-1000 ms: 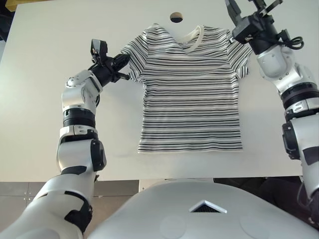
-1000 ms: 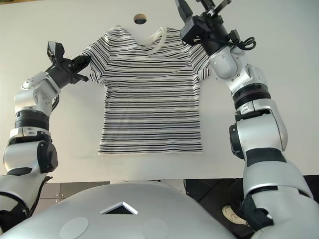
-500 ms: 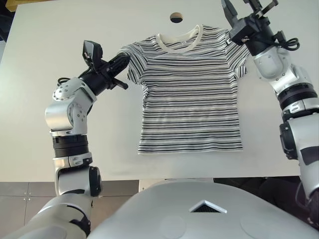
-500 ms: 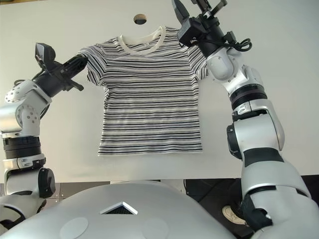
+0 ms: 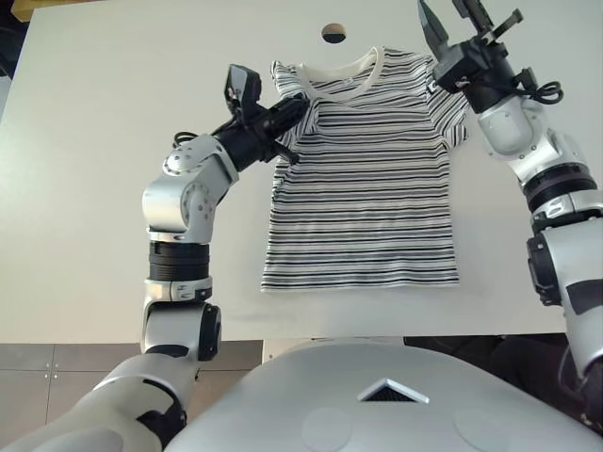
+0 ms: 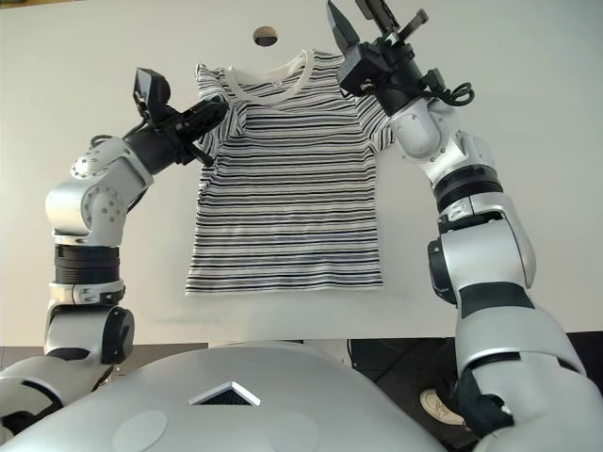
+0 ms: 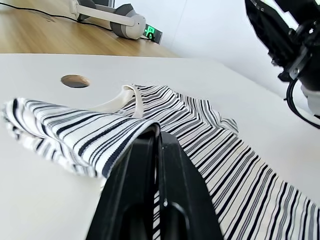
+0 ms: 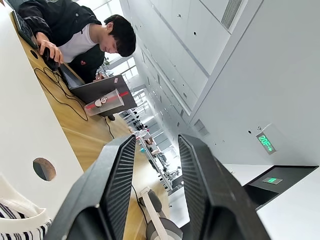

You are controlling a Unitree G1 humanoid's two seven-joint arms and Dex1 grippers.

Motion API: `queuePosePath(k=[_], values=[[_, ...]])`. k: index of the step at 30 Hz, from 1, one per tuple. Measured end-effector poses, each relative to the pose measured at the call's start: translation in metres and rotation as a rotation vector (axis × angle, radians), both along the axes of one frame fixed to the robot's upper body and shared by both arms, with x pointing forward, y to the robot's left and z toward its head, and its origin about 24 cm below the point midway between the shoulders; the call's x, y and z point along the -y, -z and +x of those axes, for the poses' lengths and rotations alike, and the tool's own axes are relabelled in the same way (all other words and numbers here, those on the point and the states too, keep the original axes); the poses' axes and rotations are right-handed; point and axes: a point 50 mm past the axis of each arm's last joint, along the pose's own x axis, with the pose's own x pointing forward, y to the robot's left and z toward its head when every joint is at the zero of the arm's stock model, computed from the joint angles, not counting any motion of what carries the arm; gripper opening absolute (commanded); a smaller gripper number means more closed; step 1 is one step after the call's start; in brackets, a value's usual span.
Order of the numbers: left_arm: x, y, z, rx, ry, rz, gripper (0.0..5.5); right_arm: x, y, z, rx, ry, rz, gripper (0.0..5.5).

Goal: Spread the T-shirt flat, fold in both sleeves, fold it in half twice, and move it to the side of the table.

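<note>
A black-and-white striped T-shirt [image 5: 363, 188] lies on the white table [image 5: 113, 113], collar at the far side. My left gripper [image 5: 298, 107] is shut on the shirt's left sleeve [image 7: 60, 132], which it holds lifted and turned inward over the chest, so the left shoulder is bunched. My right gripper [image 5: 454, 19] hovers open above the right shoulder, its fingers [image 8: 117, 190] pointing up and holding nothing. The right sleeve [image 5: 460, 122] lies spread out on the table.
A round hole [image 5: 334, 33] in the table sits just beyond the collar. Bare tabletop lies on both sides of the shirt. Right behind the table is a wooden desk with a person at a laptop [image 8: 95, 90].
My left gripper has swung to the right, carrying the left sleeve from beside the shirt inward over its chest. The right gripper has stayed above the right shoulder, tilting only slightly.
</note>
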Motion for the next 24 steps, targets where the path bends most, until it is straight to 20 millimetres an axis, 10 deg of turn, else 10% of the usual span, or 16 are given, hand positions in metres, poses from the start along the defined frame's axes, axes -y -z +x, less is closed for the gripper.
queuePosePath(k=[8, 18, 24], values=[[0.018, 0.029, 0.006, -0.089, 0.008, 0.014, 0.12, 0.004, 0.003, -0.001, -0.011, 0.011, 0.0, 1.58], [0.026, 0.04, 0.004, -0.094, 0.036, 0.031, 1.68, 0.024, 0.002, -0.002, -0.031, 0.069, 0.022, 1.58], [0.037, 0.024, -0.003, -0.015, 0.129, -0.013, 2.64, 0.057, 0.015, 0.009, -0.425, 0.172, 0.239, 1.58]])
